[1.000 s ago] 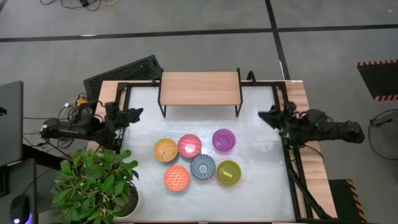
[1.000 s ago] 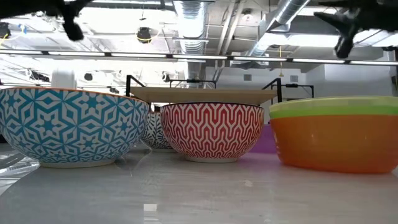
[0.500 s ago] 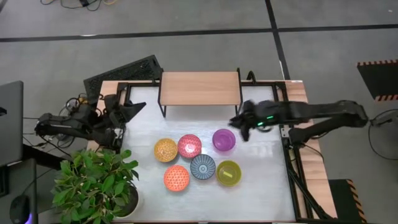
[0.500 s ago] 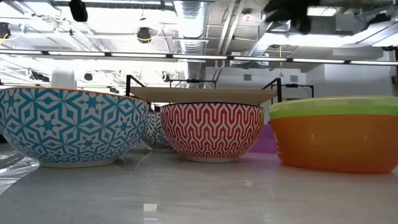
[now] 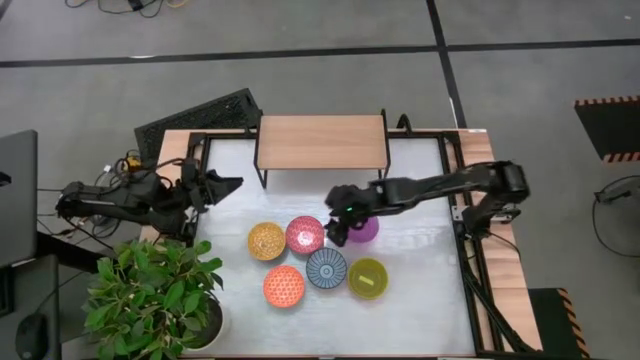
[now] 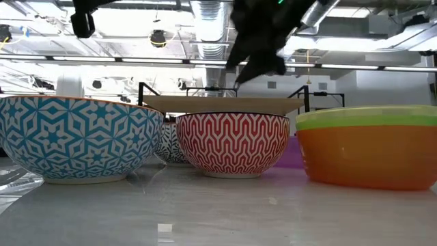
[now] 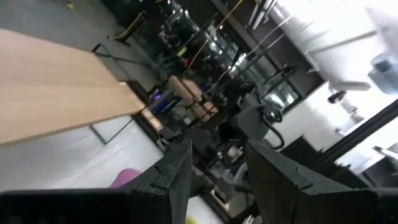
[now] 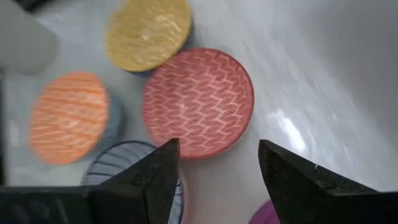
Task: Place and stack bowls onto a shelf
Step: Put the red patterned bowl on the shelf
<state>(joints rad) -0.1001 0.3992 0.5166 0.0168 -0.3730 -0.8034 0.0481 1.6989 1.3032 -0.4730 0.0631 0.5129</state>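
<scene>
Overhead, the right gripper hangs with fingers spread between the pink bowl and purple bowl, gripping nothing. All six bowls sit on the table, before the bare shelf. Left gripper waits, fingers apart, at the table's left edge.

The right arm is stretched far across from the right edge of the table, elbow raised near that edge, forearm angled in toward the table's middle. The right gripper is held above the table's centre, fingers spread wide apart with nothing between them. The left arm is folded along the table's left edge, and the left gripper is pointed inward, fingers parted, nothing held.
</scene>
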